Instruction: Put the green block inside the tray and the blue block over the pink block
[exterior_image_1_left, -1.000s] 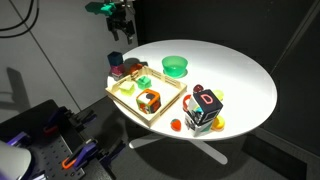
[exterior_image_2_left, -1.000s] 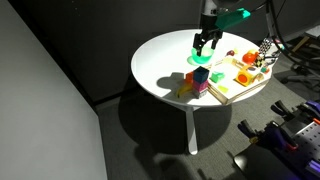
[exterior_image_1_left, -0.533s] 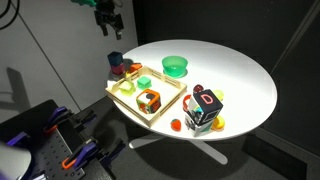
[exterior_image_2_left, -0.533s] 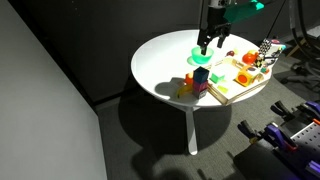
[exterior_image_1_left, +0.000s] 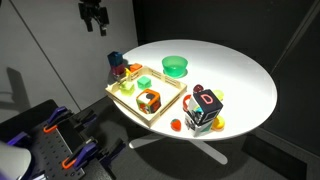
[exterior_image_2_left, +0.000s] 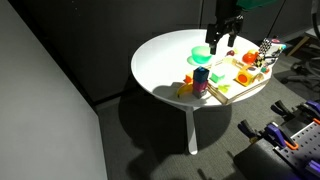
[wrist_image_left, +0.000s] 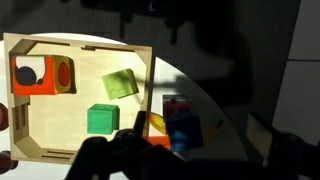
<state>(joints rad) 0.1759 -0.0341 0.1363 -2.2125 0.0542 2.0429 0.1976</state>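
The shallow rectangular pale-wood tray (wrist_image_left: 60, 130) is fully in frame at the left of the wrist view. The small blue cube (wrist_image_left: 184, 131) beside it is dim in shadow there. The small pink-magenta cube (exterior_image_2_left: 201, 88) under it shows clearly only in an exterior view, just beside the tray on the round white tabletop (exterior_image_2_left: 160, 60). The end effector (exterior_image_2_left: 222, 42) hangs high above, fingers spread and released; in the wrist view it is a dark blur. The small bright green cube (wrist_image_left: 101, 120) lies flat inside the tray, sharp-edged.
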